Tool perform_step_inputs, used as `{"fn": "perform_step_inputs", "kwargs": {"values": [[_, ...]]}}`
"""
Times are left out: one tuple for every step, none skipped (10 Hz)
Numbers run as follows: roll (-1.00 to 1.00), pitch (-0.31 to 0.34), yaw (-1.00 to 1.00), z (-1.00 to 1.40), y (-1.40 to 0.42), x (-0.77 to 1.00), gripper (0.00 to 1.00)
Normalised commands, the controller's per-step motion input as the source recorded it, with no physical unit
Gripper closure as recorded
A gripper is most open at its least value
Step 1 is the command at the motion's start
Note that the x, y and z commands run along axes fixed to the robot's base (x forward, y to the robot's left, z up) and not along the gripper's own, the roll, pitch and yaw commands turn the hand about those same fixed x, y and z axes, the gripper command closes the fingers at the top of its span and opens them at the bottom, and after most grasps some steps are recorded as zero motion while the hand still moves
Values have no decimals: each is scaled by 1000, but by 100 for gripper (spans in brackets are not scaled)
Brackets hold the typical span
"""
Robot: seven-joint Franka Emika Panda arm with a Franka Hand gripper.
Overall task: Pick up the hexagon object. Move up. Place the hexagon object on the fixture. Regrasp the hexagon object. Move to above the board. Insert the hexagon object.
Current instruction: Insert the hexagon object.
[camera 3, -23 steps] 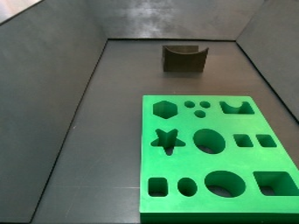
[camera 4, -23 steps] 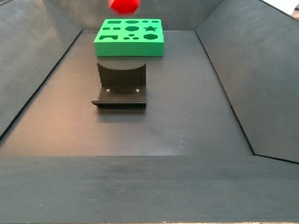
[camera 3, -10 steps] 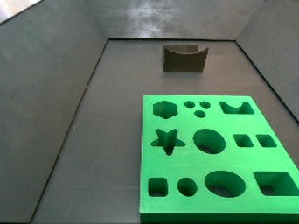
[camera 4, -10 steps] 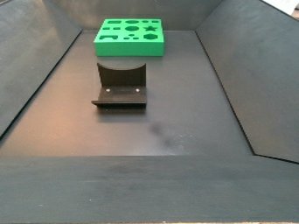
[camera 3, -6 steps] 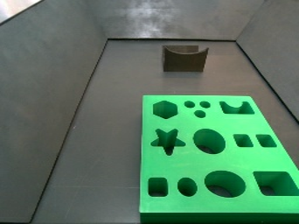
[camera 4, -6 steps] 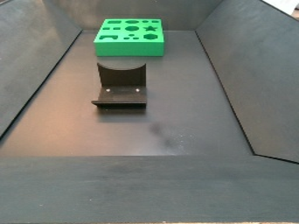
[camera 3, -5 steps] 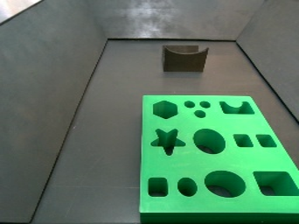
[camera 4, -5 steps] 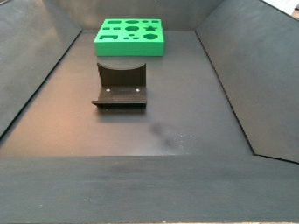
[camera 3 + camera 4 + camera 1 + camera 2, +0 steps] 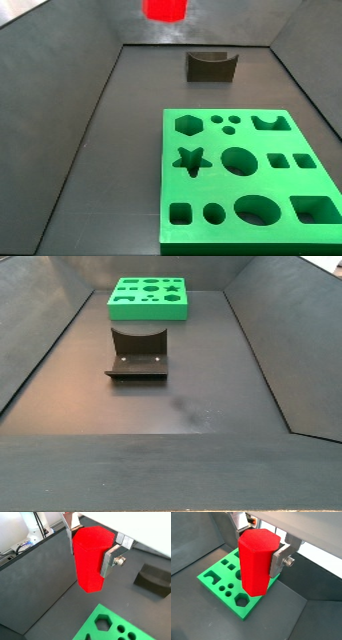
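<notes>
The hexagon object is a smooth, bright red plastic-looking prism with flat hexagonal ends and crisp long edges; it hangs end-down in the gripper, well above the floor, touching nothing below; the flat silver fingers are clamped on its upper part from two opposite sides, and its lower end juts free beneath them; both wrist views show this grasp, the gripper pressing the prism with a finger plate and its screw on one side; in a side view only the prism's red lower end shows at the top edge of the frame, high over the far end of the floor, with the gripper itself out of frame there.

The board is a thick, matte bright green slab with square corners, lying flat near the floor's near right corner in that view; its top is cut with a hexagon, a star, circles, ovals and squares, all open; it also shows in another side view at the far end of the floor.

The fixture is a dark, dull block with a curved U notch in its top, standing on the floor well apart from the board; its notch holds nothing.

The floor is dark grey and faintly scuffed, walled by sloping dark panels; wide bare room lies along its left side and near end.
</notes>
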Motion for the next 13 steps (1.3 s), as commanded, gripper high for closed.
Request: {"fn": "perform_step_inputs", "kwargs": {"values": [[-69, 0, 0, -63, 0, 0, 100], [-47, 0, -57, -114, -57, 0, 100], [-191, 0, -211, -314, 0, 349, 100], [-166, -107, -226, -491, 0, 143, 100], [-156, -137, -166, -497, 0, 157, 100], [-120, -184, -157, -563, 0, 77, 100], [-104, -194, -140, -534, 0, 46, 100], [-89, -173, -109, -529, 0, 126, 100], [0, -204, -100, -551, 0, 63, 100], [67, -291, -46, -600, -43, 0, 100], [123, -331, -40, -520, -77, 0, 100], [130, -326, -49, -520, -77, 0, 100], [140, -324, -40, -514, -69, 0, 100]]}}
